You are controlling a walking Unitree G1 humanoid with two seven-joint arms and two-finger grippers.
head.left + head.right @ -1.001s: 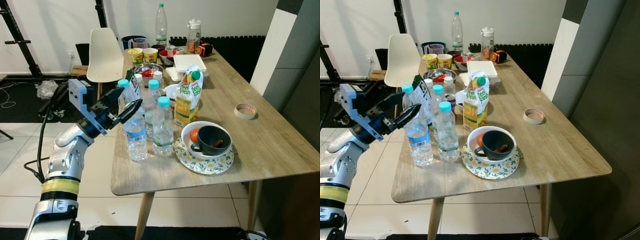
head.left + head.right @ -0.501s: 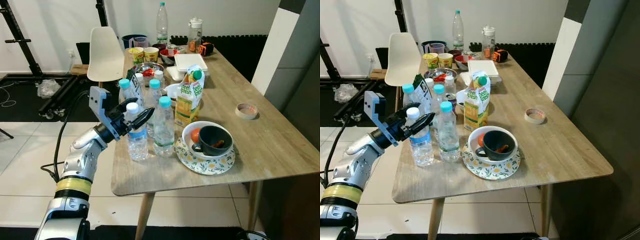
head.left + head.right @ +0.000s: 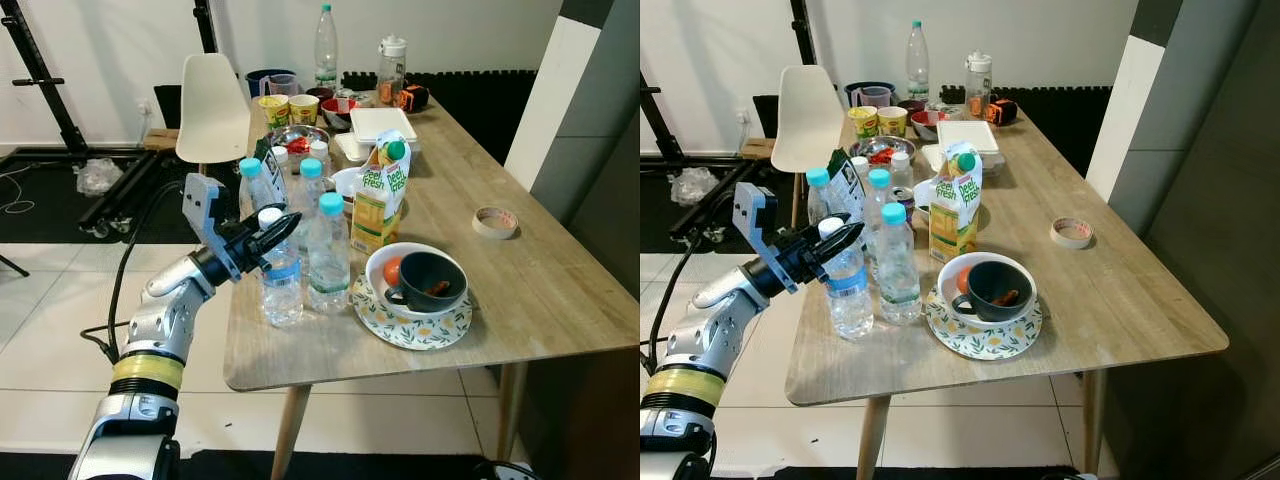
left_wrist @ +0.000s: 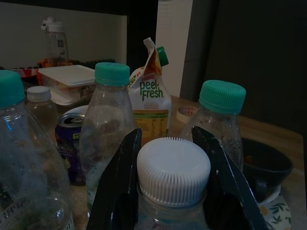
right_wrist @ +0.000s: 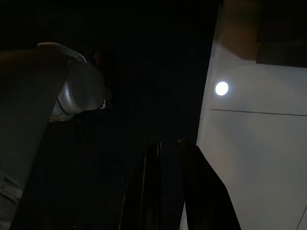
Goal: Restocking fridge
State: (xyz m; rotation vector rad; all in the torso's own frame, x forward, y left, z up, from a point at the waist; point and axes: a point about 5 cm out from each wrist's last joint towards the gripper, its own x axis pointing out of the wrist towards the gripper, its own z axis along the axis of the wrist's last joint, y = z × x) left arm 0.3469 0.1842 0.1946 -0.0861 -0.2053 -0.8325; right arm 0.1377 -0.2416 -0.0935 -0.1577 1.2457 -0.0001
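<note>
At the near left corner of the long wooden table (image 3: 520, 270), the left gripper (image 3: 268, 236) reaches in from the left, and its two black fingers (image 4: 117, 191) sit on either side of the neck of a clear plastic water bottle with a white ribbed cap (image 3: 280, 285), pressed against it just under the cap, so the claw is clamped on this bottle, which stands upright near the table's left edge. Just right of it stands a second clear bottle with a teal cap (image 3: 328, 262), and two more teal-capped bottles (image 3: 306, 195) stand just behind, with a dark blue drink can (image 4: 69, 148) between them in the left wrist view. Farther right, an orange-and-green juice carton with a green cap (image 3: 379, 195) stands upright beside a floral patterned plate (image 3: 412, 322) that carries a white bowl holding a dark mug (image 3: 428, 280) and an orange fruit (image 3: 391, 270). A roll of tape (image 3: 495, 222) lies well apart near the right edge. At the far end are a white lidded container (image 3: 378, 124), yellow cups (image 3: 286, 108) and a tall clear bottle (image 3: 321, 45); a white chair (image 3: 212, 112) stands by the left side. The right gripper (image 5: 165, 189) hangs in a dark spot with its fingers close together.
</note>
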